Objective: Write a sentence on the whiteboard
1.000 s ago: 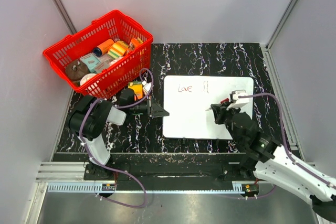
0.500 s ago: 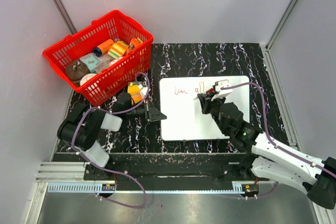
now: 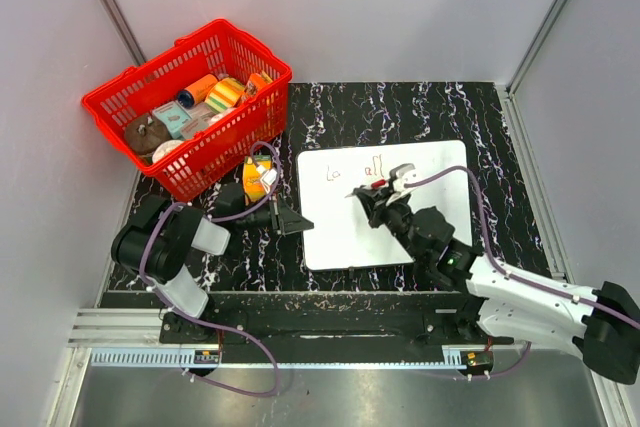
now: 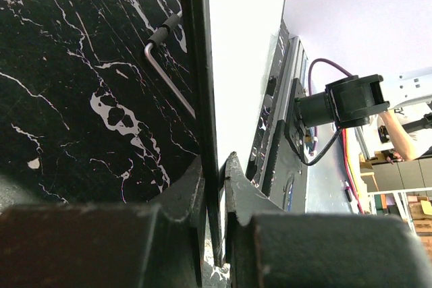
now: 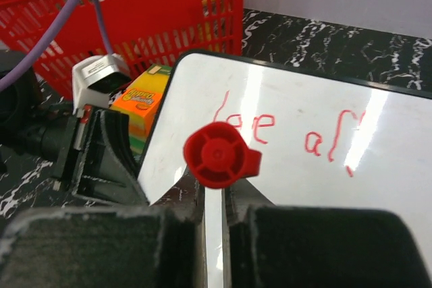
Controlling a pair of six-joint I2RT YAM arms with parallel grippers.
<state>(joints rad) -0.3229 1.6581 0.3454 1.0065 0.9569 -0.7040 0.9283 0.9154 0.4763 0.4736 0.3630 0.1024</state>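
Whiteboard (image 3: 335, 232) long axis left-right, left edge pinched by left gripper (image 3: 292, 219), right gripper (image 3: 366, 197) clamping red-capped pen (image 5: 217, 154)

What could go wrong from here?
1. The left pincer clamps only the thin edge of the board. Pressure from the pen may pivot the board and skew the line.
2. The right pincer is in front of the red writing. It might smear the ink, though the views don't show whether it touches.
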